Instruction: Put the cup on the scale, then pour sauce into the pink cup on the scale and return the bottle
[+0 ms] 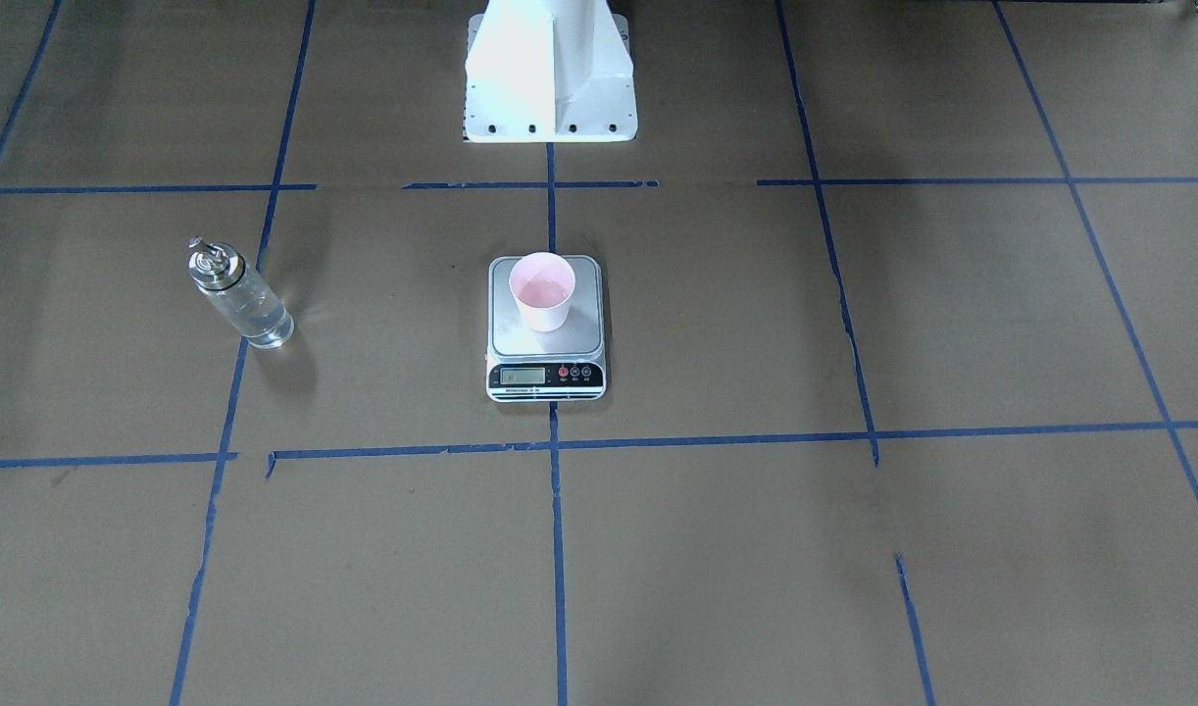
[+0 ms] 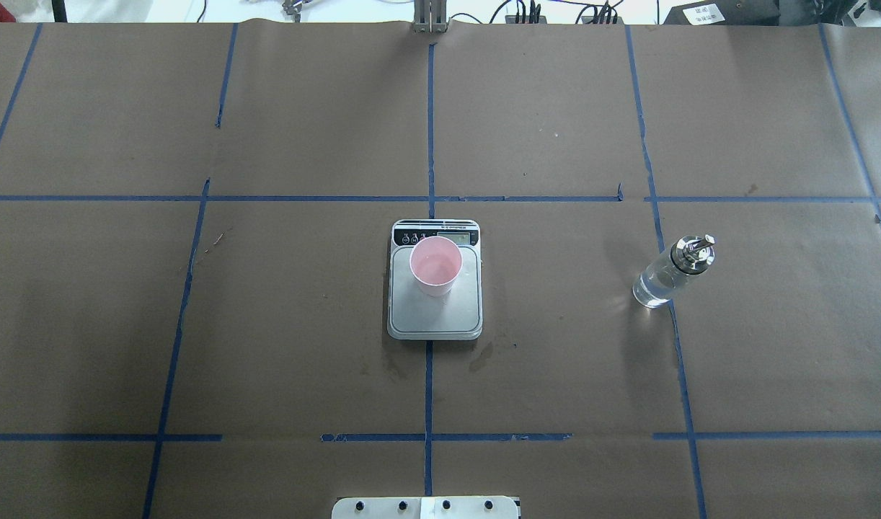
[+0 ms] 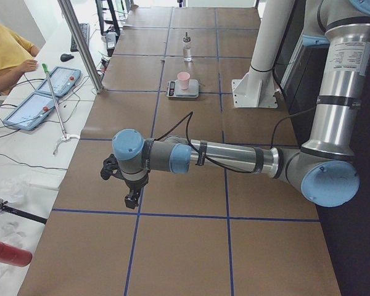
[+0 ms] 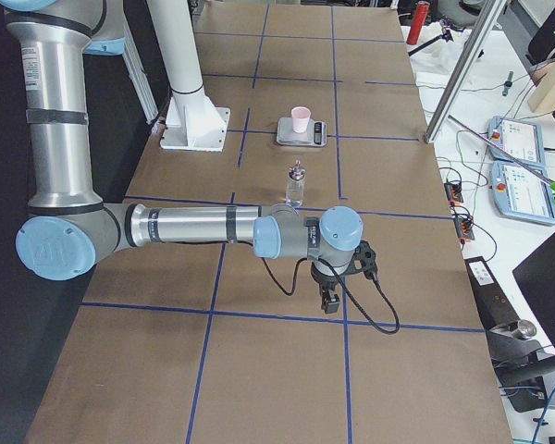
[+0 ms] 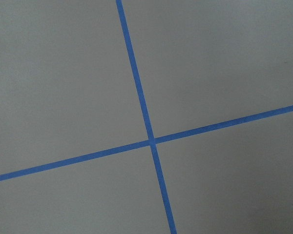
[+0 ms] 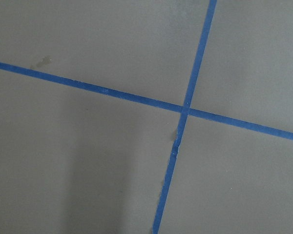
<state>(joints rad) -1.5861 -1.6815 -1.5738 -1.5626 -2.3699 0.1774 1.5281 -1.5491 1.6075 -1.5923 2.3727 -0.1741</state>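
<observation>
**Cup on the scale, bottle standing apart, both arms far off**

The cup (image 2: pixel 435 264) stood upright on the steel plate of the scale (image 2: pixel 435 317), with bare plate showing around its base. The scale lay at the middle of the brown-papered table (image 2: pixel 556 360), straddling one of the blue tape lines (image 2: pixel 429 166), with its display strip turned away from the robot's base (image 1: pixel 550 69). The inside of the cup looked pink, but whether it held liquid could not be told.

The bottle (image 2: pixel 664 277) stood upright on the robot's right of the scale, well apart from it and just beside another tape line. Its silver pour-spout top was on, and the clear sauce (image 2: pixel 653 287) showed through the glass.

Neither arm was near these things. The left gripper (image 3: pixel 132 198) hung pointing down over the table toward the end on the robot's left, empty. The right gripper (image 4: pixel 330 301) hung the same way toward the opposite end, also empty. Both appeared only in the side views, so whether their fingers were parted or closed could not be told. Each wrist camera showed only brown paper and a crossing of tape lines.

A person in a yellow sleeve (image 3: pixel 6 49) sat beside the table, arm resting on a desk.
</observation>
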